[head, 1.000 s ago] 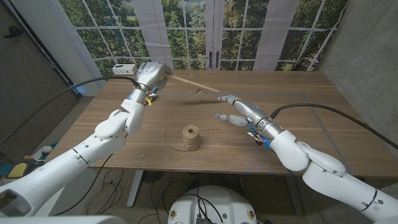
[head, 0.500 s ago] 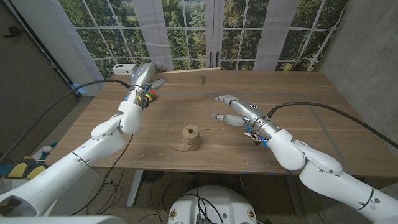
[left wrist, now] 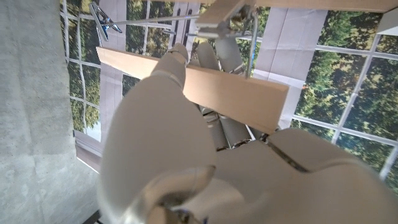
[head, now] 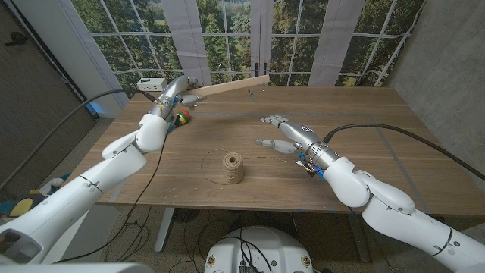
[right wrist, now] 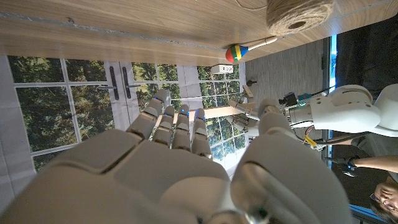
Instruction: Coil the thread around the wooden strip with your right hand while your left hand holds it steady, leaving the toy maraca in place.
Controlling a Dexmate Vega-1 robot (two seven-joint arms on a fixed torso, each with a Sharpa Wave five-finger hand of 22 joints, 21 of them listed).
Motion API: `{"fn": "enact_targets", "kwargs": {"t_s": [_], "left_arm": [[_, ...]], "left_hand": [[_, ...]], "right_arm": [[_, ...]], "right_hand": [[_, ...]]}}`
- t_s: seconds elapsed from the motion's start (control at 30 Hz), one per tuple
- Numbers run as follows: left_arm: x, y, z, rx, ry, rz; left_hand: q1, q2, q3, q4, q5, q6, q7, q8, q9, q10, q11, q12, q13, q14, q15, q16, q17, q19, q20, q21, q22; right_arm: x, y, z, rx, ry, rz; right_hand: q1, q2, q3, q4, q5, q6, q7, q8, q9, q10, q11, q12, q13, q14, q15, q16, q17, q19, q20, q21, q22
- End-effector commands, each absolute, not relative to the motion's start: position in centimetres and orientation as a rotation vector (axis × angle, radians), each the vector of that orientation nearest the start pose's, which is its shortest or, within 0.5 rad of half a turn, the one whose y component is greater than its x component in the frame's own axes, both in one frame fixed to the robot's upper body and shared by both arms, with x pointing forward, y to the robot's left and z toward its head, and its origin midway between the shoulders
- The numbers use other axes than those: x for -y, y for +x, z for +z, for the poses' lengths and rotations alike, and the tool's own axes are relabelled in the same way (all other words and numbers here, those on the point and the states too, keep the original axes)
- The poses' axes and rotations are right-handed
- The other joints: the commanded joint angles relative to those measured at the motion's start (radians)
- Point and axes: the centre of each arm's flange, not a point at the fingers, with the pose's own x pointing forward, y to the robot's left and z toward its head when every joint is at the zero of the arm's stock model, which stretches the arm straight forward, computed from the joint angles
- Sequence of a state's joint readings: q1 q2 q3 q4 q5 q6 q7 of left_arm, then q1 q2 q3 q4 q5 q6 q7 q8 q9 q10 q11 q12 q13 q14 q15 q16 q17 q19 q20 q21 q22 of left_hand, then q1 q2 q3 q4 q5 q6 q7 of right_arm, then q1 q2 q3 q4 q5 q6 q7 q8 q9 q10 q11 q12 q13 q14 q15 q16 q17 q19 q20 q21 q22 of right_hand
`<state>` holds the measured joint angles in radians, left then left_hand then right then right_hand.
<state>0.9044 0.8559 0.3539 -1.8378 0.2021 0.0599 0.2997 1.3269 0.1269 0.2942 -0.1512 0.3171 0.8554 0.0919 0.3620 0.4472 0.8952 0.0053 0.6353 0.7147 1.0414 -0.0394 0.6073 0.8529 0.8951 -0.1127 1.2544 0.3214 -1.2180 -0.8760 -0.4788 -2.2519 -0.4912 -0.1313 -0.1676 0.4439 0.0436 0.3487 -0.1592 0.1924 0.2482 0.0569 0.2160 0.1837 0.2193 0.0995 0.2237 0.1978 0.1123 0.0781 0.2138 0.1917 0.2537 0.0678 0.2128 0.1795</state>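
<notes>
— Wooden strip (head: 227, 86)? Upper middle of frame, gripped by left hand (head: 179, 92), raised over table's (head: 379, 136) far edge
— Right hand (head: 282, 133)? Released, fingers spread, centre-right. Thread spool (head: 233, 167) lower centre, maraca (head: 182, 117) upper left

From the head we look down over the whole bench (head: 364, 136) toward the windows. Each wrist camera sits close behind its own robot hand, inverted. Head and right wrist views share the twine spool (head: 233, 167).
</notes>
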Motion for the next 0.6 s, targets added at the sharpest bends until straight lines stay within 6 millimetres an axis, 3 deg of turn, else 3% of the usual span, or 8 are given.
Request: {"fn": "enact_targets", "kwargs": {"t_s": [0.03, 0.27, 0.6], "left_arm": [[-27.9, 55.5, 10.3, 0.792, 1.105, 0.037], [-27.4, 55.4, 10.8, 0.803, 1.123, 0.021], [-27.7, 55.0, 11.1, 0.818, 1.090, 0.021]], "left_hand": [[-0.024, -0.014, 0.221, 0.173, 0.026, 0.034, -0.007, 0.000, 0.026, 0.028, -0.035, 0.032, 0.159, 0.341, -0.166, 0.302, 0.083, -0.005, -0.047, 0.031, 0.117], [-0.045, -0.039, 0.253, 0.198, 0.056, 0.066, -0.020, 0.008, 0.055, 0.025, -0.034, 0.055, 0.211, 0.326, -0.166, 0.348, 0.163, -0.009, -0.048, 0.037, 0.116], [-0.052, -0.051, 0.276, 0.211, 0.077, 0.074, -0.024, 0.008, 0.077, 0.028, -0.031, 0.050, 0.211, 0.317, -0.168, 0.369, 0.216, -0.012, -0.050, 0.045, 0.108]], "right_arm": [[13.5, 44.7, -4.8, 0.879, -1.198, 0.247], [12.3, 44.0, -5.0, 0.889, -1.251, 0.294], [10.1, 43.2, -5.5, 0.882, -1.361, 0.348]], "right_hand": [[-0.001, -0.008, -0.005, 0.011, -0.003, -0.010, -0.010, -0.010, 0.006, -0.017, -0.007, -0.011, 0.003, -0.003, -0.003, -0.005, 0.004, -0.005, 0.003, -0.004, 0.001], [-0.014, -0.029, -0.021, 0.014, -0.002, -0.033, -0.014, -0.021, 0.006, -0.039, -0.007, -0.020, 0.004, -0.007, 0.000, -0.007, 0.005, -0.017, 0.018, -0.009, 0.001], [0.020, -0.026, -0.013, 0.001, 0.010, -0.074, -0.030, -0.032, 0.007, -0.068, -0.022, -0.029, 0.004, 0.008, -0.007, -0.003, 0.004, 0.000, 0.018, -0.003, 0.002]]}}
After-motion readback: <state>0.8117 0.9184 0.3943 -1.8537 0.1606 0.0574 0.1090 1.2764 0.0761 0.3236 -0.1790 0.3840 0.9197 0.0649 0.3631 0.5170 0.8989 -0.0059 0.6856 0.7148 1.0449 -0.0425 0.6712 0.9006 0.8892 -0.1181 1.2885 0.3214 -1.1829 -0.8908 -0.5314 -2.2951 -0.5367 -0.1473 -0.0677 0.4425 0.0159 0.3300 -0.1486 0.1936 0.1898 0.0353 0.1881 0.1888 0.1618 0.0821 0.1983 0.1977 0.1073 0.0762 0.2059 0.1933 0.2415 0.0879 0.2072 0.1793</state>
